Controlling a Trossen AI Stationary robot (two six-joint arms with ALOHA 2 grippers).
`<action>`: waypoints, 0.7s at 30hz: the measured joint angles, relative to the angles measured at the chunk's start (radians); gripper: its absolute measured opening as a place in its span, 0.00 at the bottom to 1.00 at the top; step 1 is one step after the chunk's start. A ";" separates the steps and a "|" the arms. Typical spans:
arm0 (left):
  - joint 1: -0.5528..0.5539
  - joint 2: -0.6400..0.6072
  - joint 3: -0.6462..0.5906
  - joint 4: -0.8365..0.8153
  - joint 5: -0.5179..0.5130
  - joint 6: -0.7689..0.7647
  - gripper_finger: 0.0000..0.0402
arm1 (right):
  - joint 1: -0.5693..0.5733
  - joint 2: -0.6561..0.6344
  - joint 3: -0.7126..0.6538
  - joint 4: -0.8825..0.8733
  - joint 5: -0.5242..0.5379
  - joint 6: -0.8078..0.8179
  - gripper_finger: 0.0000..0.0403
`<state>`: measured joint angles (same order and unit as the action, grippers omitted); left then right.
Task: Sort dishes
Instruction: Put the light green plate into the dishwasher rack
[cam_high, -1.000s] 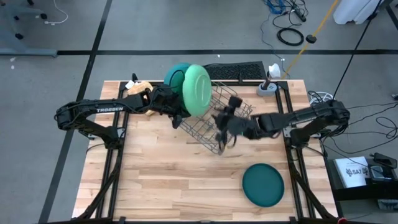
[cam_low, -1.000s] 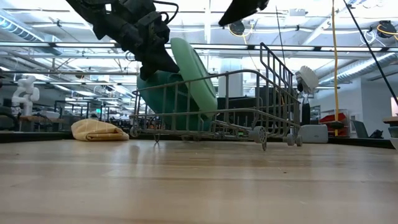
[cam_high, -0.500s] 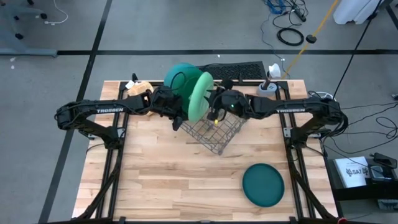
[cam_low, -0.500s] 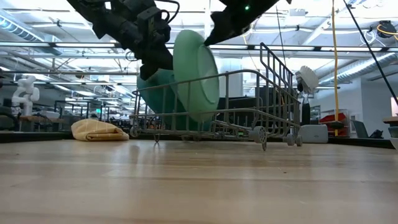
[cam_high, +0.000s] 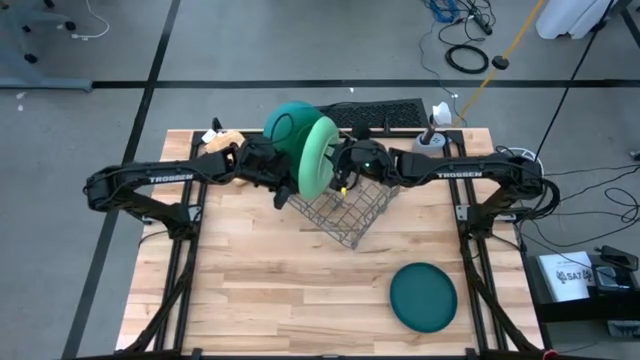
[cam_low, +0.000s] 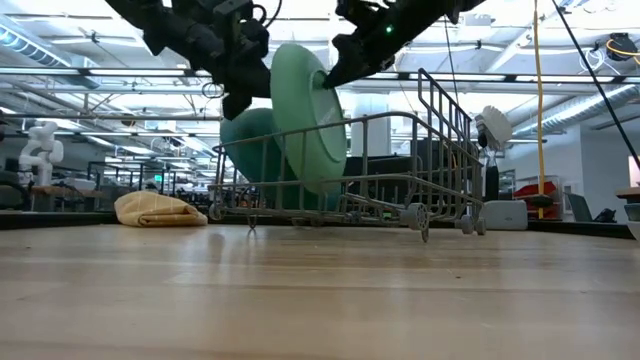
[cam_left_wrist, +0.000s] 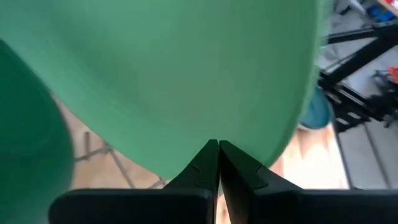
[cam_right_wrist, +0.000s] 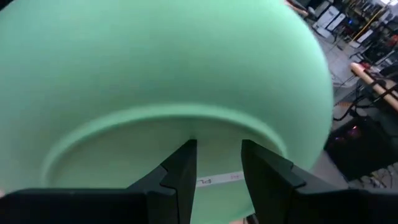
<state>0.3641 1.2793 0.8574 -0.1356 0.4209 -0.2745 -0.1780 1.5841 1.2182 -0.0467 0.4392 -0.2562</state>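
High view shows a wooden table (cam_high: 260, 290) with a grey wire rack (cam_high: 352, 212) near the middle. Two dark arms reach in over the rack from both sides. Between them stands a light green plate (cam_high: 318, 157), up on its edge at the left end of the rack. The left gripper (cam_high: 285, 192) sits at the lower edge of this plate. In the left wrist view its two fingers (cam_left_wrist: 200, 169) are pressed together with almost no gap, and their tips sit right at the rim of the light green plate (cam_left_wrist: 180, 74). I cannot tell if a bit of the rim is pinched between them. The right gripper (cam_high: 343, 172) is on the other side of the plate, against its back. In the right wrist view its fingers (cam_right_wrist: 181, 168) stand apart, and the raised ring on the back of the light green plate (cam_right_wrist: 155, 68) shows in the gap, just past the tips. I cannot tell if these fingers touch the plate. Behind the light green plate, on the far side from the right fingers, a teal plate (cam_high: 285, 120) also stands in the rack. Another dark teal plate (cam_high: 423, 296) lies flat on the table, well apart from both grippers. A tan cloth lump (cam_low: 158, 209) lies on the table beside the rack, out past the left arm.
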 joint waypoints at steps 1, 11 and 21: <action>0.000 -0.009 0.000 -0.011 -0.021 0.005 0.06 | 0.000 0.005 0.000 -0.002 -0.001 0.003 0.29; -0.005 -0.121 0.000 -0.135 -0.219 0.055 0.06 | -0.001 0.076 0.000 0.022 0.000 0.039 0.29; -0.006 -0.205 0.000 -0.163 -0.365 0.105 0.06 | -0.002 0.083 0.000 0.020 0.040 0.096 0.29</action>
<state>0.3576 1.0748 0.8577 -0.2984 0.0561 -0.1696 -0.1795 1.6672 1.2179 -0.0266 0.4791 -0.1601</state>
